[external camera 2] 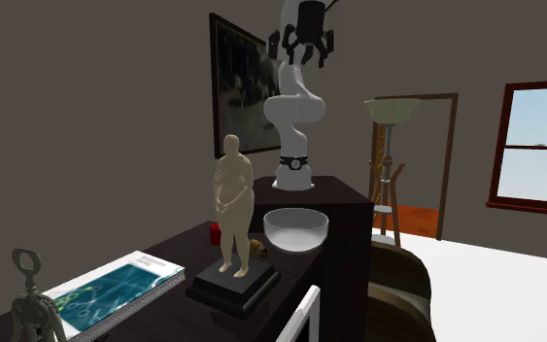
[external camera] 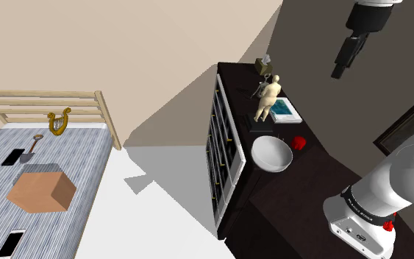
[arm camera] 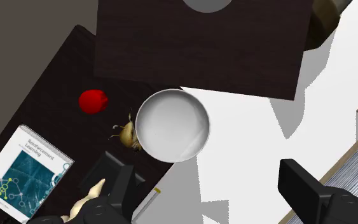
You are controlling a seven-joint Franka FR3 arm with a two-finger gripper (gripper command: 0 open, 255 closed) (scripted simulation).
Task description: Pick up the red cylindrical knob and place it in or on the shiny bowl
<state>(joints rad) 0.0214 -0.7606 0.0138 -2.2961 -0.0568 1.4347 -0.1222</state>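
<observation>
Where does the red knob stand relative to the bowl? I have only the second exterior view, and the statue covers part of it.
Observer: In the wrist view the red knob stands free on the dark top, apart from the bowl.
Operator: Is something inside the bowl?
Observer: No, seen from above its inside is bare.
Operator: Is the tool above the knob?
Observer: No. The open tool looks down with the bowl nearer its middle than the knob.

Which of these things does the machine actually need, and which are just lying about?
For the job:
red knob
shiny bowl
the hand, open

Just lying about:
figurine
book
corkscrew
brown box
</observation>
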